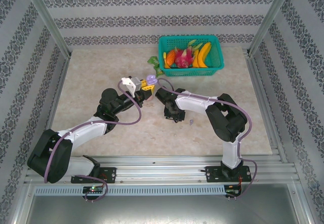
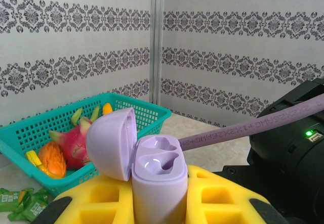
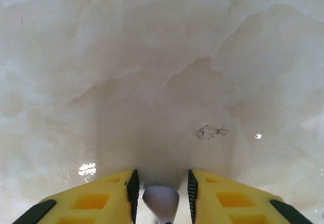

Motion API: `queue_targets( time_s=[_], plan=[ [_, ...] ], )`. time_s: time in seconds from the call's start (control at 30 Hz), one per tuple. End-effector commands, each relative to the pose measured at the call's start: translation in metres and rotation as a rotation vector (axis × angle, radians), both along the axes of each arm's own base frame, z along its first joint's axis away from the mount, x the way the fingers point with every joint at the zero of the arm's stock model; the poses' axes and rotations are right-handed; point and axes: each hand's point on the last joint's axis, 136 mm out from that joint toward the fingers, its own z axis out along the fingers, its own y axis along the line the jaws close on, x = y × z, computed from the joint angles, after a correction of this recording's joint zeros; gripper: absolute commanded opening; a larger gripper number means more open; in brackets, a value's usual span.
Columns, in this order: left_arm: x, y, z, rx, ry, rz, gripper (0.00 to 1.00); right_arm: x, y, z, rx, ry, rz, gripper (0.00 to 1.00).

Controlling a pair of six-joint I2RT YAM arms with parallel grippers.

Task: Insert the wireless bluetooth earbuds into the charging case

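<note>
The left tool [image 2: 161, 206] is clamped on the lilac plastic charging case [image 2: 154, 168], held upright off the marbled beige tabletop [image 1: 101, 72]. Its domed lid is swung open to one side and both wells look empty. The right tool [image 3: 162, 178] points down at the tabletop, jaws partly closed around a small pale purple earbud [image 3: 161, 201]. Thin gaps show on either side, so I cannot tell if it is actually pinched. I'd want a firm, centred grip first, then an approach from the side away from the lid, stem lined up with a well. A purple cable [image 2: 238, 130] runs just behind the case and could snag. The teal mesh basket of fruit [image 1: 191, 56] and green packets [image 1: 154, 62] sit close together.
</note>
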Motion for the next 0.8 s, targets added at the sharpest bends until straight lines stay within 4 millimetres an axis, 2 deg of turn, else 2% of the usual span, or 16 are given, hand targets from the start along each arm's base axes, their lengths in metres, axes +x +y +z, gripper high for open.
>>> queue_targets(
  time_s=[0.0,0.37,0.77],
  plan=[
    [-0.0042,-0.0073,0.0196,-0.031,-0.047,-0.036,0.00,-0.0188,0.0008,-0.0165,-0.036,0.064,0.027,0.34],
    [-0.0041,-0.0073,0.0198,-0.032,-0.047,-0.036,0.00,-0.0259,0.0042,-0.0220,-0.013,0.092,-0.054,0.33],
    [-0.0033,-0.0071,0.0186,-0.034,-0.043,-0.034,0.00,-0.0259,0.0063,-0.0196,-0.002,0.087,-0.074,0.23]
  ],
)
